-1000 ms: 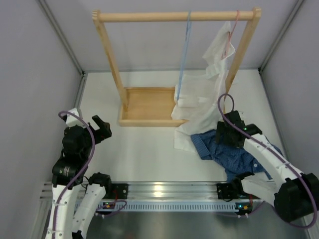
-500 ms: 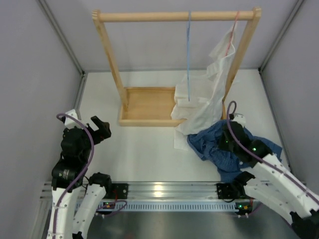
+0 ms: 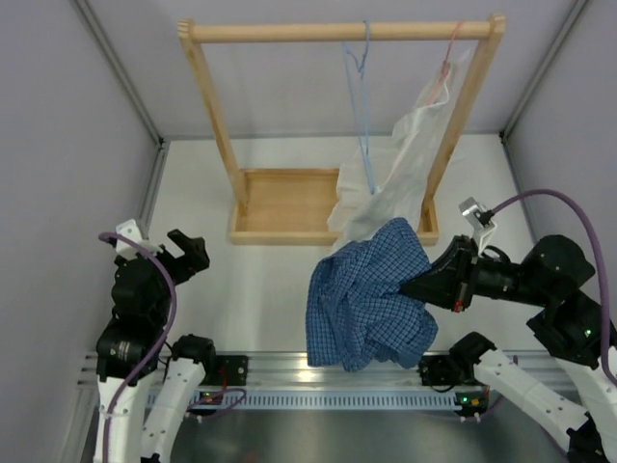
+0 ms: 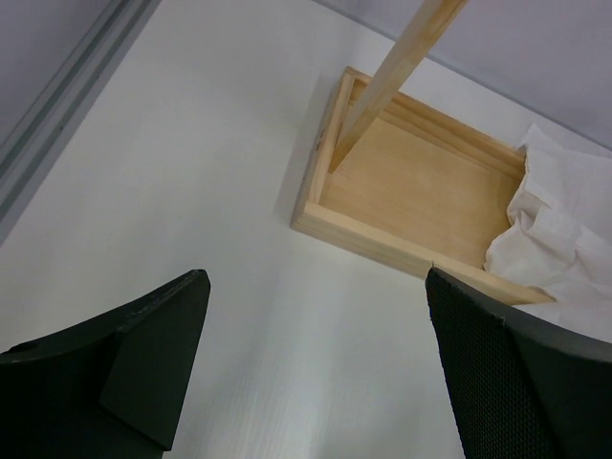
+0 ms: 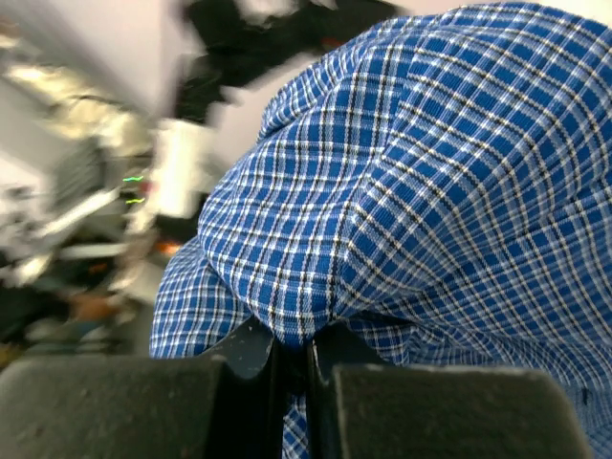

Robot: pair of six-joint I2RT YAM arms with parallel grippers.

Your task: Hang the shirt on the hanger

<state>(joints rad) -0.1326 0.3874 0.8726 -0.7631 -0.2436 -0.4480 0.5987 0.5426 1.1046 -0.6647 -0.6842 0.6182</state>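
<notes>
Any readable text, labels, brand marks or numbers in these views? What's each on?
No readable text in any view.
The shirt shows only its check pattern, no tag visible.
The wooden rack and white shirt bear no markings.
The base rail shows small lit dots, not characters.

Two shirts: blue checked shirt [image 3: 362, 304], white shirt [image 3: 405, 154]. Two hangers: blue hanger [image 3: 363, 106], pink hanger [image 3: 449, 53]. One wooden rack [image 3: 289, 32].

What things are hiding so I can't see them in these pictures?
Top view: the dark blue checked cloth shirt hangs bunched from the right claw, hiding its own collar, sleeves and buttons.
Right wrist view: everything behind the shirt is blurred.
Left wrist view: the crumpled white cloth shirt is cut off by the right edge.
</notes>
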